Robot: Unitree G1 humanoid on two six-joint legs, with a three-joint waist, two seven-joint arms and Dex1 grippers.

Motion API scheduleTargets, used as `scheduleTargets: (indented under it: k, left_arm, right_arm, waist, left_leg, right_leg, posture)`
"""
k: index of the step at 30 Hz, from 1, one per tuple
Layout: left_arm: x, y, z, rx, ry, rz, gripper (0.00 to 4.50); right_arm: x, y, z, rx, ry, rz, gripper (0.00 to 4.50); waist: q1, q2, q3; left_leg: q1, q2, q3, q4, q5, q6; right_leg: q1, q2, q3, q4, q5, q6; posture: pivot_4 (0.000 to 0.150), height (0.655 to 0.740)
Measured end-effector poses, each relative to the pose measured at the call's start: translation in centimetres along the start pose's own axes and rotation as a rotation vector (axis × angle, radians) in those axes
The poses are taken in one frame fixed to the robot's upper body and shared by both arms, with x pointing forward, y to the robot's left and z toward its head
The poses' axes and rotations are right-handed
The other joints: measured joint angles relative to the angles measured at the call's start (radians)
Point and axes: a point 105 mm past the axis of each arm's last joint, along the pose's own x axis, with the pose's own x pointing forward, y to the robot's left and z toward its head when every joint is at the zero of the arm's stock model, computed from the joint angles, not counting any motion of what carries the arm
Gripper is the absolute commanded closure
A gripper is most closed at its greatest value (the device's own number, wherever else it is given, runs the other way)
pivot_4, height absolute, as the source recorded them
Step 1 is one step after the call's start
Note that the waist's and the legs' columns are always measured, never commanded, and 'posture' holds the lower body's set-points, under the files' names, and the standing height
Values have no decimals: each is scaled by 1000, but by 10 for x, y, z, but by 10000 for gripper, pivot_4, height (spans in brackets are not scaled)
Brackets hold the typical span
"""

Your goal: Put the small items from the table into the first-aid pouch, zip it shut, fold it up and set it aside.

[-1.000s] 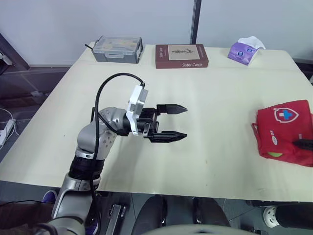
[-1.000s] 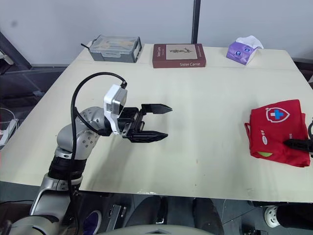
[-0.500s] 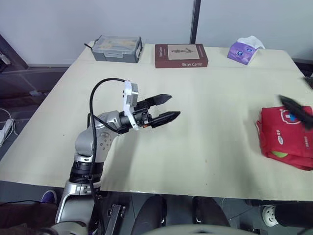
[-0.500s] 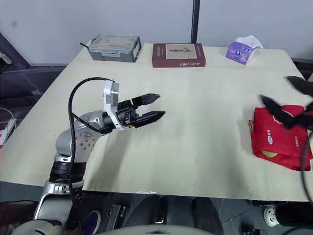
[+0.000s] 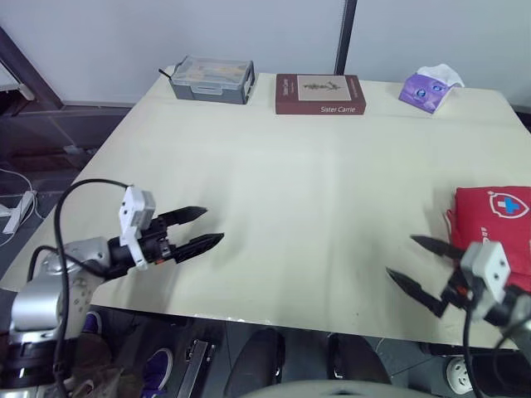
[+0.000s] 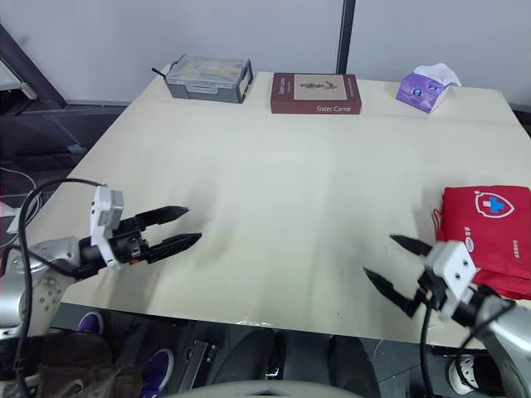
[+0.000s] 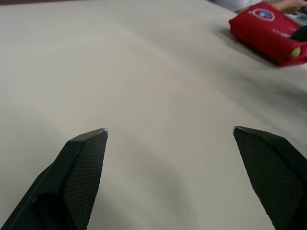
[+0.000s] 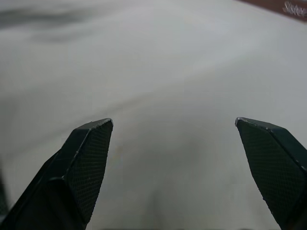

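The red first-aid pouch [image 5: 500, 214] with a white cross badge lies closed and folded flat at the table's right edge; it also appears in the left wrist view as the red pouch [image 7: 267, 29]. My right gripper [image 5: 400, 255] hovers open just left of the pouch near the front edge, with nothing between its fingers [image 8: 91, 153]. My left gripper [image 5: 212, 225] stands open and empty over the front left of the table [image 5: 315, 182], far from the pouch, its fingers [image 7: 84, 163] spread wide over bare tabletop.
Along the back edge stand a grey plastic box [image 5: 212, 79], a brown book [image 5: 320, 94] and a purple tissue pack [image 5: 430, 87]. The table's front edge runs just below both grippers.
The camera view has shifted. My left gripper has drawn back left toward the front edge. My right gripper has come off the pouch and moved to the front right, open.
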Motion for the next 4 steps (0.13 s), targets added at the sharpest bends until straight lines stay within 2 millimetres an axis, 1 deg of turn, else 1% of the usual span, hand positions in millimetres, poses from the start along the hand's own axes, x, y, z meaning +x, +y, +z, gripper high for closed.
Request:
scheduleTargets:
  k: [2, 4]
  left_arm:
    - [-2, -1, -3, -5, 8, 1, 0]
    - [-3, -1, -4, -1, 14, 2, 0]
  right_arm:
    - [-4, 2, -2, 5, 2, -26, 1385]
    - [-5, 1, 0, -6, -2, -51, 1385]
  waist:
    - [-6, 0, 0]
    - [-7, 0, 0]
  left_leg:
    - [0, 1, 1, 0, 0, -1]
    - [0, 2, 1, 0, -1, -1]
  right_leg:
    - [-1, -6, -9, 0, 1, -1]
    - [-1, -6, -10, 0, 2, -2]
  posture:
    - [1500, 7400]
    - [1500, 7400]
